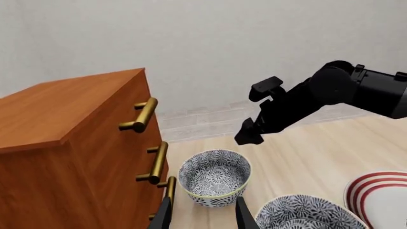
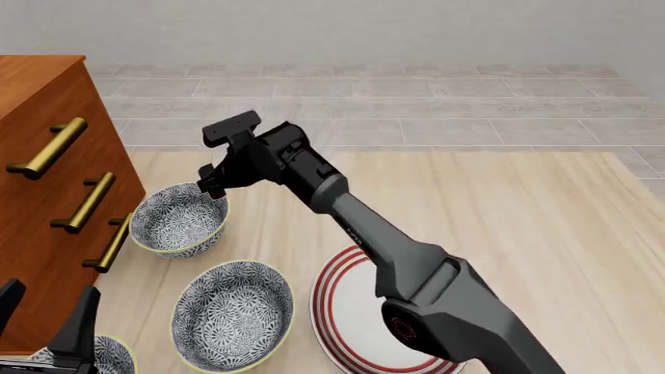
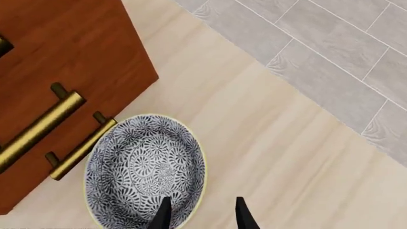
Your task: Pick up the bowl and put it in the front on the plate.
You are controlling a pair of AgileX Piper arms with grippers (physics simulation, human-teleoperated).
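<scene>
Blue-patterned bowl (image 2: 179,219) (beside cabinet (image 2: 42,195)) under parted right gripper (image 2: 212,184).

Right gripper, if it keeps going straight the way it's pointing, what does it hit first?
Probably the near rim of the far bowl beside the drawer cabinet; the right gripper is open above that edge, though depth is uncertain.

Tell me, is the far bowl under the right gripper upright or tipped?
Upright. The far bowl rests flat on the table, mouth up, its patterned inside showing in the right wrist view. The right gripper hangs above it, open.
</scene>
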